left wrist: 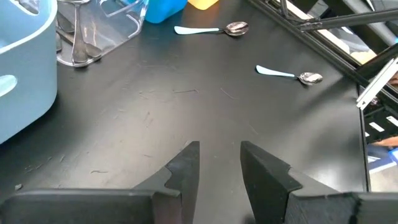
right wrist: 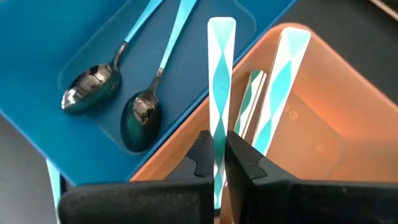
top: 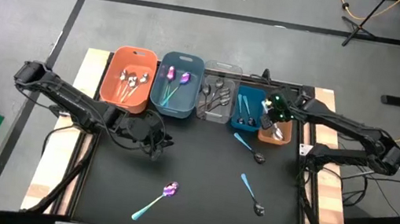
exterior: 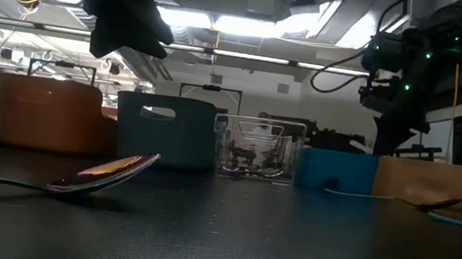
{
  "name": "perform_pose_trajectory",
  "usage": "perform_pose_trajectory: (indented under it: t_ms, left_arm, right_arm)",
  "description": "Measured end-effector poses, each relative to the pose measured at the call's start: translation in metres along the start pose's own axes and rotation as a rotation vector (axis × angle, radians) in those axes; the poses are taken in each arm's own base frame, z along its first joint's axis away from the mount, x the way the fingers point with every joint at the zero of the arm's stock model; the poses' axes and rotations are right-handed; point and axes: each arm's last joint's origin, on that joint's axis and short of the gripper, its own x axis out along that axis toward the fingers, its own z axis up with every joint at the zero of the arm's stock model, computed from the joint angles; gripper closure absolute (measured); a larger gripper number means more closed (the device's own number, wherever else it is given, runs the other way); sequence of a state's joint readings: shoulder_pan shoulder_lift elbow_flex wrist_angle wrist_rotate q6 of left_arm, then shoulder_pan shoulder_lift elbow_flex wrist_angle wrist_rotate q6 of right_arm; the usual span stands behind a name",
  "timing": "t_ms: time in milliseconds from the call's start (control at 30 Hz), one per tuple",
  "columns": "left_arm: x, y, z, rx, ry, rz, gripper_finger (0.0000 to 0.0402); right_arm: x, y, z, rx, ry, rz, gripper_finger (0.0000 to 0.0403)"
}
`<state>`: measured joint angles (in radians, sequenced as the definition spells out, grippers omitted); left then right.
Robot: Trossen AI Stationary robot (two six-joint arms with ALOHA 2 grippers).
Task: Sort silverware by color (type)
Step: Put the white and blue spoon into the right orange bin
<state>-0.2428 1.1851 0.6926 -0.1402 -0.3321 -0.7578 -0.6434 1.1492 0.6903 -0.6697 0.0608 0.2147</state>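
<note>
The black desk (top: 199, 168) carries five bins in a row along its far edge: orange (top: 128, 77), grey-blue (top: 177, 85), clear (top: 218, 95), blue (top: 248, 110), brown (top: 275, 133). Loose on it lie two blue-handled spoons (top: 249, 147) (top: 251, 194) and a purple spoon (top: 155, 200).

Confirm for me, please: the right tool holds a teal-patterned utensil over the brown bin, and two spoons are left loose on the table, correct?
Not quite: three spoons lie loose, not two. The high view shows two blue-handled spoons and one purple spoon on the table. The right tool does hold the utensil over the brown bin.
</note>
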Motion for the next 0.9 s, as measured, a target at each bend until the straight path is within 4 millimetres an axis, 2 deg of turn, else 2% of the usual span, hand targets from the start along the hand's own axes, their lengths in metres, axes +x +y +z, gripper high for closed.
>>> perform_pose_trajectory:
  t_ms: [300, 900]
  left_arm:
    - [0.000, 0.000, 0.000, 0.000, 0.000, 0.000, 0.0292]
    - [0.000, 0.000, 0.000, 0.001, 0.000, 0.001, 0.0292]
  right_arm:
    - [0.015, -0.002, -0.012, 0.029, -0.009, -0.006, 0.0397]
    - [0.016, -0.003, -0.013, 0.023, -0.016, -0.034, 0.0397]
